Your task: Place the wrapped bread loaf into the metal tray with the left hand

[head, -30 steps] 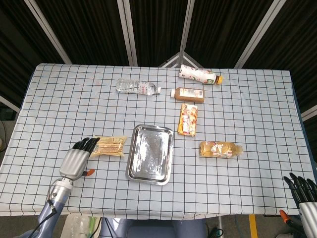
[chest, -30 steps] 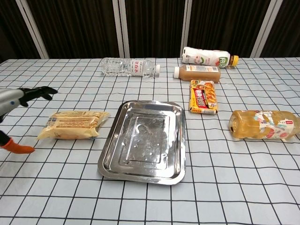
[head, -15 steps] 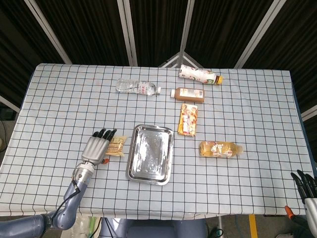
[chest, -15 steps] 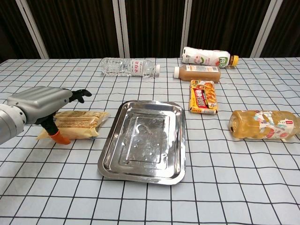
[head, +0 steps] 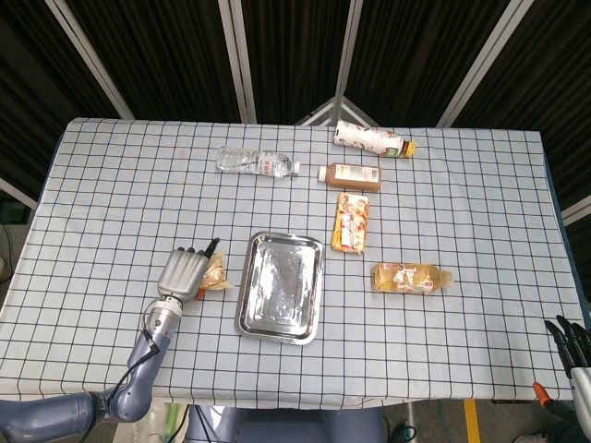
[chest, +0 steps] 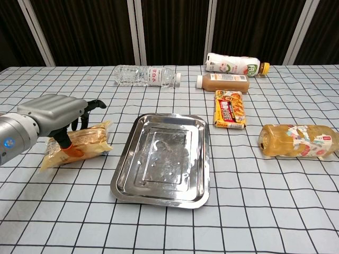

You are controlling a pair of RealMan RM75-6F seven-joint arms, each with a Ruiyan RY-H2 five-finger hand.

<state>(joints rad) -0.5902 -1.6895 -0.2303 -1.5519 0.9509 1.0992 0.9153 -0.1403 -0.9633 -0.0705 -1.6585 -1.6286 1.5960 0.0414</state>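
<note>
The wrapped bread loaf (chest: 91, 139) lies left of the metal tray (chest: 164, 159) and is tilted, its right end raised off the cloth. My left hand (chest: 53, 114) grips it from above, with dark fingers over its far side and the orange-tipped thumb on its near side. In the head view the left hand (head: 183, 273) covers most of the loaf (head: 219, 271), which sits just left of the tray (head: 280, 286). My right hand (head: 574, 355) shows at the bottom right corner, off the table, fingers apart and holding nothing.
Behind the tray lie a clear water bottle (chest: 145, 75), a brown drink bottle (chest: 222, 82) and a white bottle (chest: 233, 63). A yellow snack pack (chest: 229, 109) and an amber bottle (chest: 296, 141) lie to the tray's right.
My left hand has moved right, onto the loaf, and closed around it. The loaf has tilted and bunched up. The right hand has shifted slightly at the frame's corner.
</note>
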